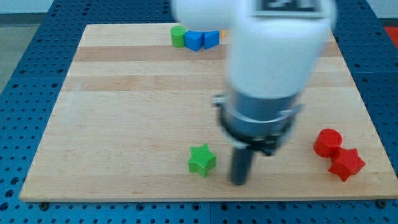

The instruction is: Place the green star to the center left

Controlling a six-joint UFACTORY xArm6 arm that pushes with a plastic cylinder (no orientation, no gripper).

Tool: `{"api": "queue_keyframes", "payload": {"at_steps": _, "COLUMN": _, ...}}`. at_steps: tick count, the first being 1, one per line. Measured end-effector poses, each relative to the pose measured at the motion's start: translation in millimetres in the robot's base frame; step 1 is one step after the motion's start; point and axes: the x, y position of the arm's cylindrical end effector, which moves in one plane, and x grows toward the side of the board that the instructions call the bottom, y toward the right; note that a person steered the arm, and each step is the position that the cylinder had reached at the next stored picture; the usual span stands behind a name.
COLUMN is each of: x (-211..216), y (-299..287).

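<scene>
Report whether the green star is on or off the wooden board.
On: the green star lies wholly within the board, near its bottom edge.

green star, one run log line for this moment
green star bottom centre | my tip just right of it, small gap | target centre left not reached

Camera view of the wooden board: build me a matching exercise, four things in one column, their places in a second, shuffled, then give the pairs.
Things:
1. green star-shaped block
2. green cylinder block
3. red star-shaped block
4. my tip

Places:
A. near the view's bottom-right corner of the board
B. at the view's top edge, beside the blue blocks
C. just to the view's right of the green star
D. bottom centre, just to the view's left of my tip

Pairs: 1-D, 2-B, 3-A, 4-C
</scene>
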Motion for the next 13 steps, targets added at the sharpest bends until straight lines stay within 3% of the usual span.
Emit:
{"api": "queue_keyframes", "payload": {"at_steps": 1, "x": -26.4, "y": -108.0}}
{"api": "queue_keyframes", "payload": {"at_steps": 2, "x": -98.2, "y": -179.6}}
{"api": "queue_keyframes", "payload": {"at_steps": 3, "x": -109.6, "y": -197.8}}
{"api": "queue_keyframes", "payload": {"at_steps": 4, "x": -63.0, "y": -177.8}}
{"api": "queue_keyframes", "payload": {"at_steps": 5, "x": 1.9, "y": -117.7}}
{"api": "queue_keyframes", "payload": {"at_steps": 6, "x": 20.0, "y": -70.0}}
{"api": "queue_keyframes", "payload": {"at_steps": 7, "x": -3.5, "y": -46.9}}
{"api": "queue_keyframes", "payload": {"at_steps": 9, "x": -82.3, "y": -155.9}}
{"api": "queue_keyframes", "payload": {"at_steps": 10, "x": -73.0, "y": -154.8}}
{"api": "queue_keyframes", "payload": {"at_steps": 11, "x": -26.5, "y": -126.3}}
{"api": "queue_keyframes", "payload": {"at_steps": 12, "x": -19.8, "y": -66.0}}
{"api": "queue_keyframes", "payload": {"at_steps": 13, "x": -62.5, "y": -45.1}}
